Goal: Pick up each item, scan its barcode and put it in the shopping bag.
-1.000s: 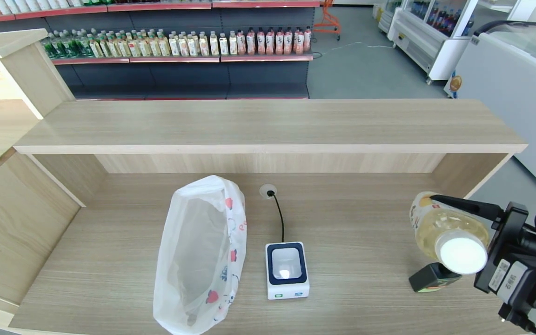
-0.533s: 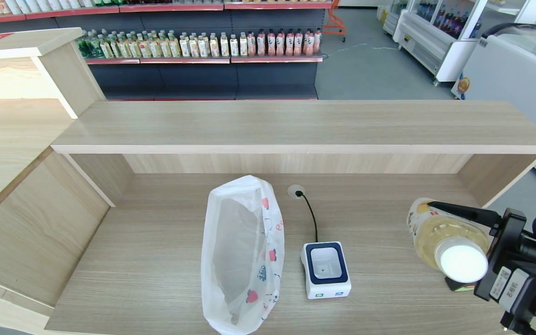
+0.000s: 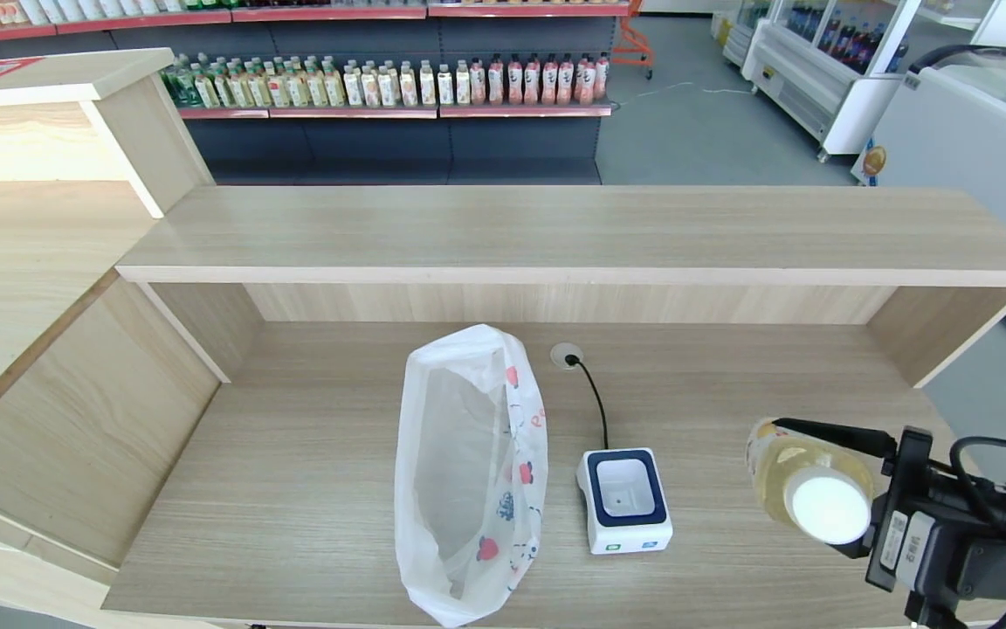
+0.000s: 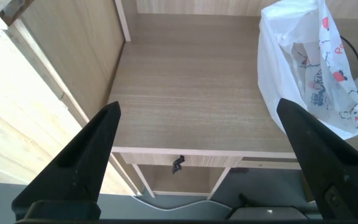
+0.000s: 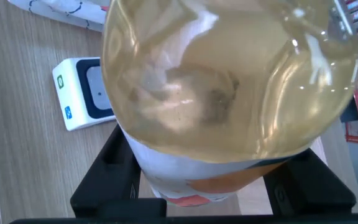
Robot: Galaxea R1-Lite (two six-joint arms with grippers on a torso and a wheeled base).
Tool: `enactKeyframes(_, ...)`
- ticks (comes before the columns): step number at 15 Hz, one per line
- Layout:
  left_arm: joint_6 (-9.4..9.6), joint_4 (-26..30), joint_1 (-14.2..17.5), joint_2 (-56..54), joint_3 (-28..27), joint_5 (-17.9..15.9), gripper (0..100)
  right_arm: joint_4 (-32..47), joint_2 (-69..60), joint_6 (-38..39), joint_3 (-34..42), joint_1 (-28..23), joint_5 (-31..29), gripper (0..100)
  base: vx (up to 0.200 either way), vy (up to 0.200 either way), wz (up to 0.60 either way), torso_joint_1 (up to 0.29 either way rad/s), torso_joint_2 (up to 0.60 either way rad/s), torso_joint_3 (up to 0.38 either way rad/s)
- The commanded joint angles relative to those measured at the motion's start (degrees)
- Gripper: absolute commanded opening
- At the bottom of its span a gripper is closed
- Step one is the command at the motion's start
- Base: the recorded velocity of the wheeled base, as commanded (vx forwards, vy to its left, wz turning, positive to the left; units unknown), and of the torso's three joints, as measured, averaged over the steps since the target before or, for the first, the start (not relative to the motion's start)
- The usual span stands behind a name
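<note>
We see the right gripper [image 5: 207,177] at the right end of the wooden surface [image 3: 293,454], its jaws closed around a bottle [image 3: 804,476] of pale yellow drink. The bottle lies roughly level between them, white cap towards us, and seems to hang clear of the surface, though from this angle we cannot be sure. It is to the right of the scanner [image 3: 625,498] and apart from it.

The scanner is a white box with a dark blue frame around its window. It sits on the surface, and its black cable [image 3: 595,397] runs back to a round port. Just left of it stands the shopping bag [image 3: 468,472], white plastic with small printed figures, its mouth gaping open.

The left gripper [image 4: 199,109] hangs off the near left edge of the surface, its jaws spread wide and holding nothing.

Beyond the raised ledge, a shelf [image 3: 381,109] carries a row of drinks.
</note>
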Motion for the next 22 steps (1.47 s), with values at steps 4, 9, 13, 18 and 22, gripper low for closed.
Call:
enactKeyframes(4, 0.00, 0.0, 0.0, 0.0, 0.0, 0.0, 100, -11.6, 14.7, -0.8, 0.3, 0.4, 5.7, 0, 0.000, 0.000, 0.00, 0.000, 0.00, 0.000)
enactKeyframes(9, -0.09, 0.0, 0.0, 0.0, 0.0, 0.0, 100, -13.4, 25.9, -6.9, -8.4, 0.1, 10.1, 0, 0.000, 0.000, 0.00, 0.000, 0.00, 0.000)
enactKeyframes(13, 0.00, 0.0, 0.0, 0.0, 0.0, 0.0, 100, -13.4, 28.6, -7.2, -9.4, -1.2, 16.2, 0, 0.000, 0.000, 0.00, 0.000, 0.00, 0.000)
enactKeyframes(18, 0.00, 0.0, 0.0, 0.0, 0.0, 0.0, 100, -13.5, 32.4, -8.0, -11.4, -1.9, 19.6, 0, 0.000, 0.000, 0.00, 0.000, 0.00, 0.000)
enactKeyframes(22, 0.00, 0.0, 0.0, 0.0, 0.0, 0.0, 100, -13.2, 35.1, -8.2, -12.2, -1.8, 21.6, 0, 0.000, 0.000, 0.00, 0.000, 0.00, 0.000)
